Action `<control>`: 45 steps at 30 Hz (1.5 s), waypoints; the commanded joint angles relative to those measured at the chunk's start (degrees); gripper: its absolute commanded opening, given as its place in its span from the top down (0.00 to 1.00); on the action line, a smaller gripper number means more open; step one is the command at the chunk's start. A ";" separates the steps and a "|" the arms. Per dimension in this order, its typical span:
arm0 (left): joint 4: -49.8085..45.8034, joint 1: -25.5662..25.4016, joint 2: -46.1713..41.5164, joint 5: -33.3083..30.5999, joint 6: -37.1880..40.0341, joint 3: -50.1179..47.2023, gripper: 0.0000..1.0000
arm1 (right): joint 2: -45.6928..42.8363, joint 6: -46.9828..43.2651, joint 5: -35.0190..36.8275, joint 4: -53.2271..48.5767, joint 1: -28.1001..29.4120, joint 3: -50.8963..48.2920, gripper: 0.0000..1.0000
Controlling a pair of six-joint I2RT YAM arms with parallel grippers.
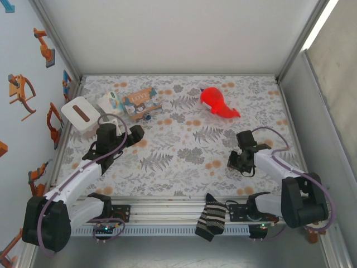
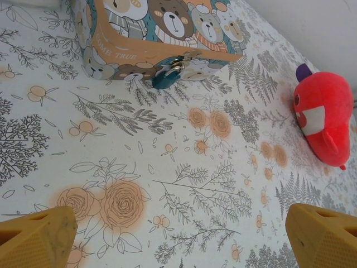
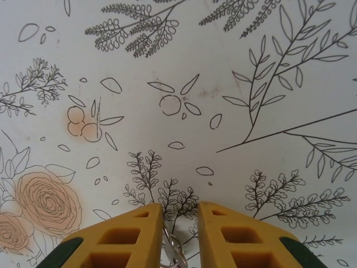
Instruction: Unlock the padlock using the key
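The padlock [image 2: 167,76], small and dark with a blue body, hangs on the front of the bear-printed tin box [image 2: 156,28]. In the top view the padlock [image 1: 148,117] sits just in front of that tin [image 1: 139,102]. My left gripper [image 2: 178,237] stands wide open a short way before it, with nothing between its yellow fingers [image 2: 36,237]; from above it [image 1: 134,135] is at the left. My right gripper [image 3: 180,209] is low over the cloth at the right [image 1: 239,163]. Its jaws are narrow, with a gap. The key's metal ring [image 3: 177,251] lies between them against the left finger; the key's blade is hidden.
A red plush toy [image 1: 218,103] lies at the back right and also shows in the left wrist view [image 2: 321,120]. A white box [image 1: 81,114] stands at the left edge. A striped sock [image 1: 212,220] hangs over the front rail. The flowered cloth [image 1: 184,151] covers the table.
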 commanded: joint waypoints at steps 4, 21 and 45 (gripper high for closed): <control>-1.73 -0.35 -0.79 -0.94 0.59 1.41 0.04 | -0.49 1.35 -0.34 -0.22 0.34 -0.98 0.78; -2.16 -0.40 -0.42 -1.21 0.55 1.68 0.04 | -5.65 2.40 -1.45 -4.12 0.38 -1.90 0.78; -3.25 -0.44 -0.77 -2.02 0.57 2.03 0.04 | -2.02 3.02 -3.31 -0.65 1.17 -2.58 0.81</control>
